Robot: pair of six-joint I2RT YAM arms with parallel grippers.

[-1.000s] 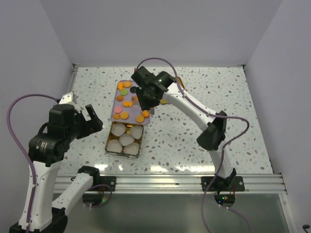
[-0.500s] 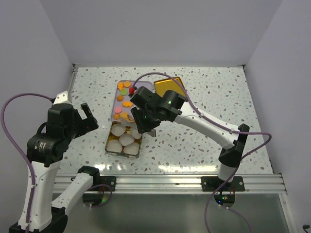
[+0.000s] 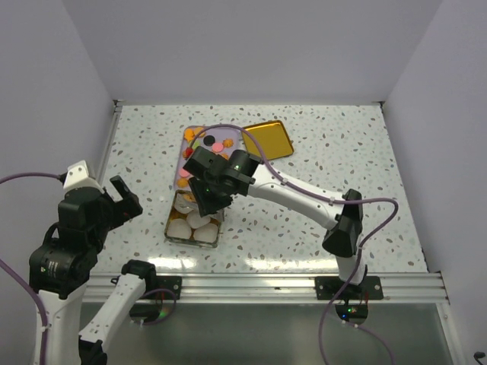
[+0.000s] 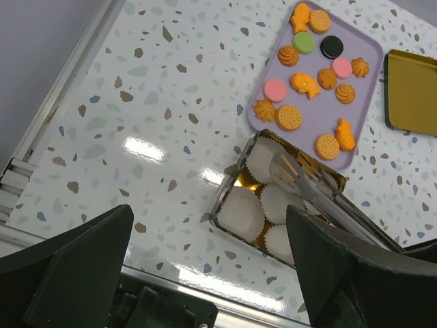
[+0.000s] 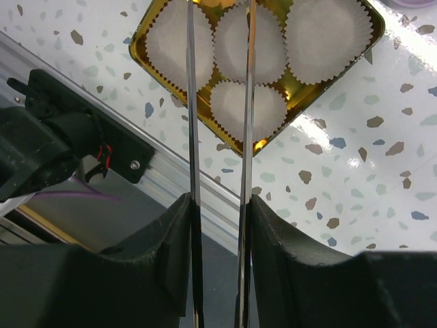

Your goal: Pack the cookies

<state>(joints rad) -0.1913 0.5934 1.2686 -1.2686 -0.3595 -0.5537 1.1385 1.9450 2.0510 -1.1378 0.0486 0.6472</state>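
Your right gripper is clamped on the tongs, whose blades hang over the tin near the front of the desk. Your left gripper stands wide apart, holding nothing, off to the left.

I judge you are near the end of a pick-and-drop cycle. I see an orange cookie between the tong tips. Next, lower the cookie and release it low inside a cup, so the paper does not tip.

The tin holds white paper cups; the 4 in the right wrist view look empty. The other cookies all lie on the tray, just beyond the tin. The lid lies beside the tray.
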